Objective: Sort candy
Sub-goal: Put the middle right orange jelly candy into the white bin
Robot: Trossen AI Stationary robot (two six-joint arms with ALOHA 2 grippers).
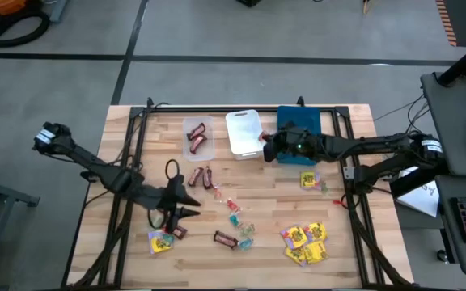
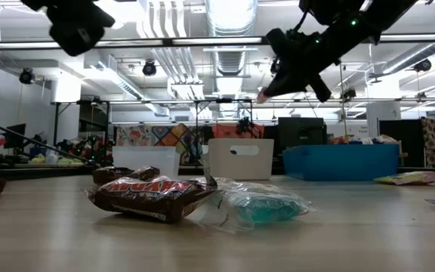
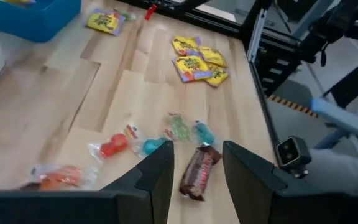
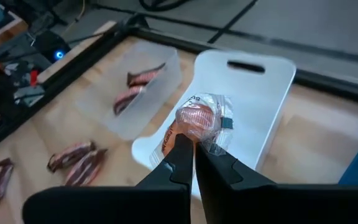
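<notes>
My right gripper point(image 4: 193, 152) hangs over the white tray point(image 4: 253, 106), shut on an orange-red sweet in a clear wrapper point(image 4: 199, 118); in the high view it point(image 1: 264, 145) is at the tray's right side. My left gripper point(image 3: 197, 149) is open above the table near its front left point(image 1: 191, 212), with nothing between its fingers. A dark red-brown mini bar point(image 3: 197, 174) lies on the wood ahead of them. Loose translucent sweets point(image 1: 237, 214) lie mid-table. Yellow packets point(image 1: 304, 242) lie at the front right. Two mini bars lie in the clear tray point(image 4: 142, 93). My right gripper pinches the wrapped sweet between its two fingertips, at the wrapper's near edge point(image 4: 190, 138). The fingers come from the table's right, slanting down. The sweet sticks out beyond the fingertips, lifted clear above the white tray.
A blue tray point(image 1: 299, 133) stands right of the white one at the table's far edge. More mini bars point(image 1: 201, 175) lie near the middle. Single yellow packets lie at the front left point(image 1: 160, 241) and the right point(image 1: 310, 179). A black frame borders the table.
</notes>
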